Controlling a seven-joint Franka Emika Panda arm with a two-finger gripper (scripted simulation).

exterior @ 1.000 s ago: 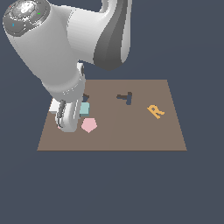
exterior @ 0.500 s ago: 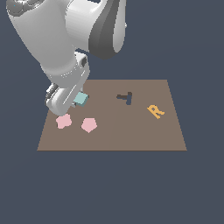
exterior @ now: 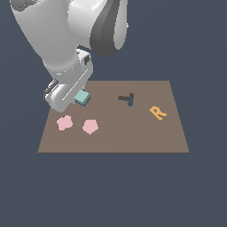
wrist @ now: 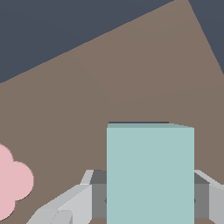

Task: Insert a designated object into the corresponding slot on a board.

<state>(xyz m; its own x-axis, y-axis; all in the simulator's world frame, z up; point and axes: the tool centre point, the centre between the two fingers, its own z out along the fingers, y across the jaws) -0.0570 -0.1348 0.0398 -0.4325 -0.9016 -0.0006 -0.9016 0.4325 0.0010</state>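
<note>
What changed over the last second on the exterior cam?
The arm's hand rose and shifted toward the exterior view's left, carrying the flat light teal rectangular block gripped between its fingers. The pink lobed shape, hidden earlier, is in view. The pink pentagon, dark T-shaped cutout, orange letter R and brown board stayed put.

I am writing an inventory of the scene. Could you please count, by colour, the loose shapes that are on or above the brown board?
Pink: 2, a lobed shape and a pentagon
Orange: 1, letter R
Teal: 1, block in the gripper
Total: 4
</note>
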